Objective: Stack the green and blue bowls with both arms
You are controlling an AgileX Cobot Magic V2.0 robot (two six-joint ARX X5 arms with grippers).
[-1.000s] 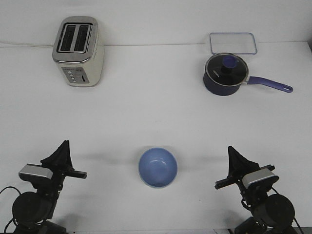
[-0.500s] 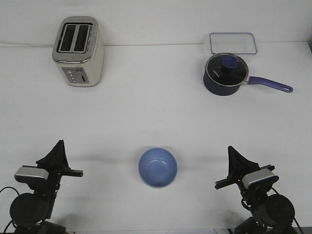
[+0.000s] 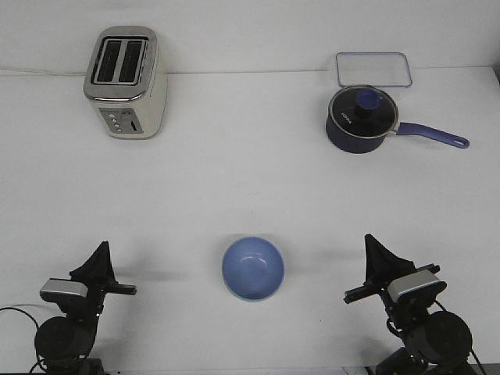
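The periwinkle blue bowl (image 3: 252, 268) sits upright on the white table, near the front edge and midway between my arms. The green bowl does not show as a separate thing; only the blue one can be seen. My left gripper (image 3: 102, 248) points away from me at the front left, well left of the bowl, with its fingers together at one tip and nothing in them. My right gripper (image 3: 369, 241) points the same way at the front right, well right of the bowl, also closed to a point and empty.
A cream and chrome toaster (image 3: 125, 82) stands at the back left. A dark navy saucepan (image 3: 361, 119) with a purple handle stands at the back right, with a clear rectangular lid (image 3: 373, 69) behind it.
My left arm has drawn back and down toward the front edge of the table. The right arm and the blue bowl have not moved.
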